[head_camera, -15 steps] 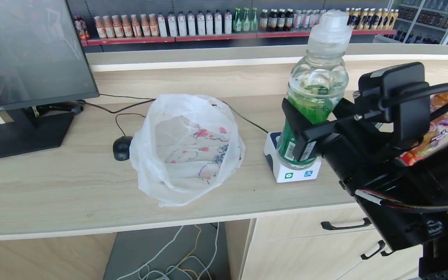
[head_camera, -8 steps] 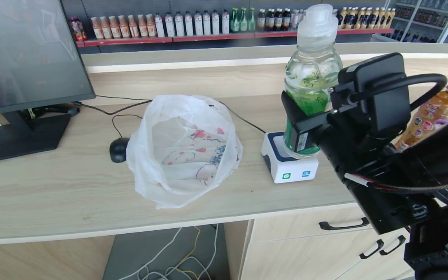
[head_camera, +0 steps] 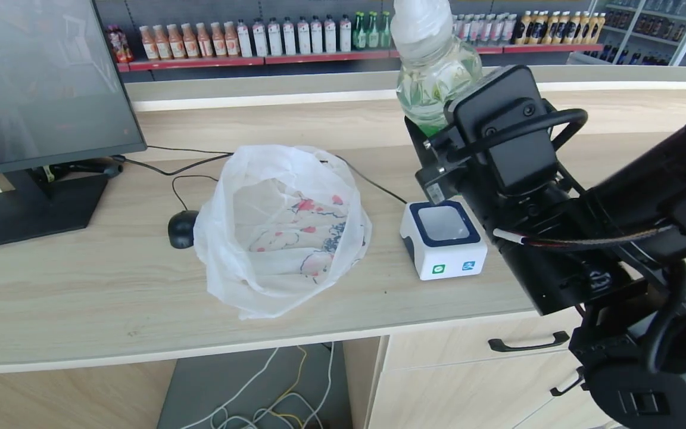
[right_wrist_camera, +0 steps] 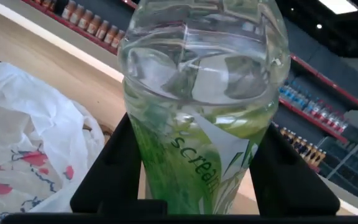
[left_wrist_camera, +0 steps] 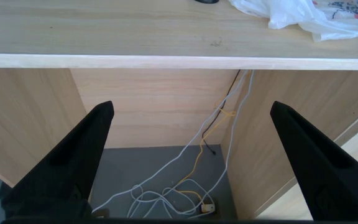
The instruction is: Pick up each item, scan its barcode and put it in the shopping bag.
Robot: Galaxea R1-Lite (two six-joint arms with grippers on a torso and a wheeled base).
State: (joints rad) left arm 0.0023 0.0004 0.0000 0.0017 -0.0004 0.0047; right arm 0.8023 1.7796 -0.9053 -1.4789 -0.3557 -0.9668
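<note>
Far left, in front of the edge of the counter (left_wrist_camera: 104, 31): left gripper (left_wrist_camera: 191, 109), jaws wide apart, holding nothing. On the counter top, past monitor (head_camera: 39, 77) and mouse (head_camera: 181, 229): shopping bag (head_camera: 280, 229), slumped, mouth open upward. Thin and floppy, likely to fold if brushed. Then the scanner (head_camera: 443, 238), window facing up. Also: bottle (head_camera: 435, 77), upright in mid-air above and just behind the scanner, clamped at its green-labelled waist by the right gripper (right_wrist_camera: 197, 186). Probably weighty, being nearly full. Smooth plastic, apt to slip, yet stiff enough for a firm squeeze. Best held on the label band under the bulging shoulder.
</note>
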